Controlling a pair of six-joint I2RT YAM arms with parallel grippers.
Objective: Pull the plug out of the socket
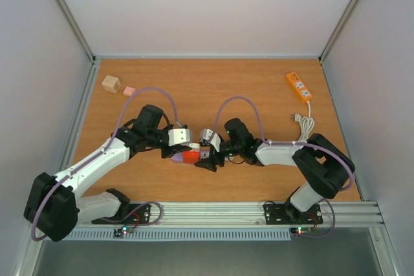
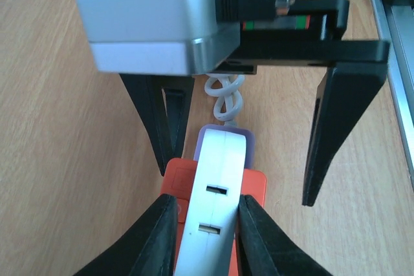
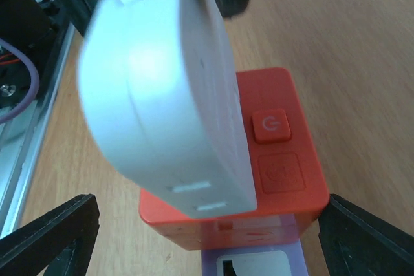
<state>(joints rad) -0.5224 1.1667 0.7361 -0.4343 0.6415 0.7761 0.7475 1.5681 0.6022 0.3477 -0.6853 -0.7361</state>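
Observation:
An orange socket block (image 1: 191, 156) with a purple part (image 1: 176, 157) is held up above the wooden table between my two grippers. A white plug (image 2: 213, 218) stands in the socket (image 2: 256, 185). My left gripper (image 2: 207, 201) is shut on the plug's two sides; in the top view it (image 1: 183, 152) sits at the socket's left end. My right gripper (image 3: 208, 205) is open, its fingers wide apart on either side of the socket (image 3: 278, 159), not touching it. The plug (image 3: 162, 82) fills the right wrist view. The right gripper (image 1: 208, 158) faces the left one.
An orange power strip (image 1: 298, 86) with a coiled white cable (image 1: 303, 121) lies at the back right. A wooden cube (image 1: 110, 83) and a pink block (image 1: 129, 90) lie at the back left. A metal rail (image 1: 226, 211) runs along the near edge. Walls enclose the table.

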